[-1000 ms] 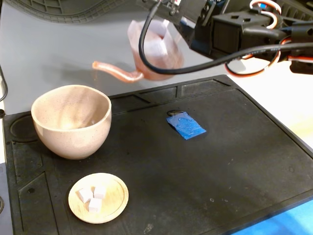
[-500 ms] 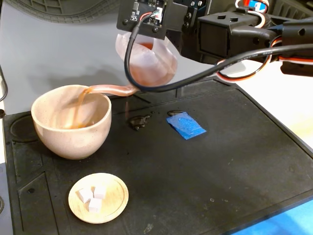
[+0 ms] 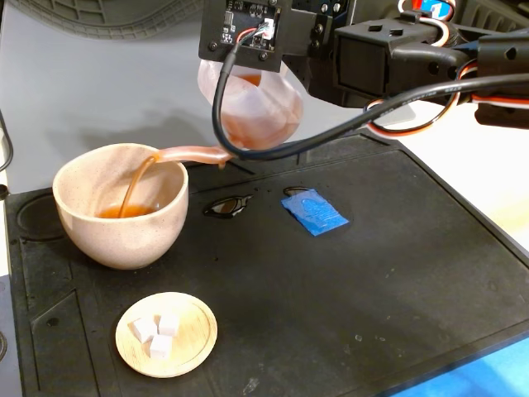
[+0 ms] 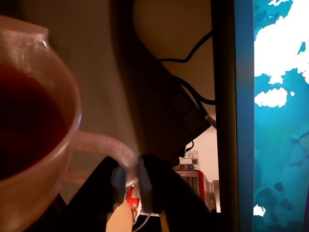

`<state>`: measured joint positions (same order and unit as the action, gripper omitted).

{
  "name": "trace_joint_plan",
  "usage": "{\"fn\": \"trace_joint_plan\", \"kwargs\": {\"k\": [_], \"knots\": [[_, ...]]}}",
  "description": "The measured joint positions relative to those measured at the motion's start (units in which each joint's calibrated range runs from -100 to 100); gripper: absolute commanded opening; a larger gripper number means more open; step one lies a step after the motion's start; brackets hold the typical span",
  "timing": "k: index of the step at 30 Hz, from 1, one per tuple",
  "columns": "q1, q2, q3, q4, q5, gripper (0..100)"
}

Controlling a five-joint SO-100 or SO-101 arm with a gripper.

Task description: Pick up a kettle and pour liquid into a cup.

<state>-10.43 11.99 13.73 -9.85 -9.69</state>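
Note:
The pale-pink translucent kettle (image 3: pixel 254 106) hangs tilted above the black mat, its long spout (image 3: pixel 192 154) reaching over the rim of the cup (image 3: pixel 124 241). Amber liquid (image 3: pixel 135 184) runs from the spout tip in a thin stream into the beige speckled cup, where a shallow pool lies at the bottom. In the wrist view the kettle (image 4: pixel 34 121) fills the left side, dark liquid inside it. My gripper (image 4: pixel 128 170) is shut on its white loop handle (image 4: pixel 104 146). In the fixed view the wrist camera board hides the fingers.
A small puddle of spilled liquid (image 3: pixel 226 206) lies on the black mat (image 3: pixel 388 273) beside a blue packet (image 3: pixel 314 212). A round wooden dish (image 3: pixel 188 341) with three white cubes sits in front of the cup. The arm and its cables (image 3: pixel 413 58) span the upper right.
The kettle tilted. Liquid now streams into the cup and pools there. A puddle has appeared on the mat.

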Motion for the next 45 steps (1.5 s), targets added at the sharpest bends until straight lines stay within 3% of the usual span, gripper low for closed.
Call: {"fn": "trace_joint_plan", "kwargs": {"k": [9, 13, 15, 17, 30, 34, 45], "knots": [[0.0, 0.0, 0.0, 0.0, 0.0, 1], [0.91, 0.0, 0.0, 0.0, -6.65, 1], [1.89, 0.0, 0.0, 0.0, -12.99, 1], [1.74, 0.0, 0.0, 0.0, -14.77, 1], [6.42, 0.0, 11.78, 0.0, -15.19, 1], [6.88, -0.09, 18.7, -7.35, -16.55, 1], [8.54, -0.09, 23.86, -8.75, -17.76, 1]]}}
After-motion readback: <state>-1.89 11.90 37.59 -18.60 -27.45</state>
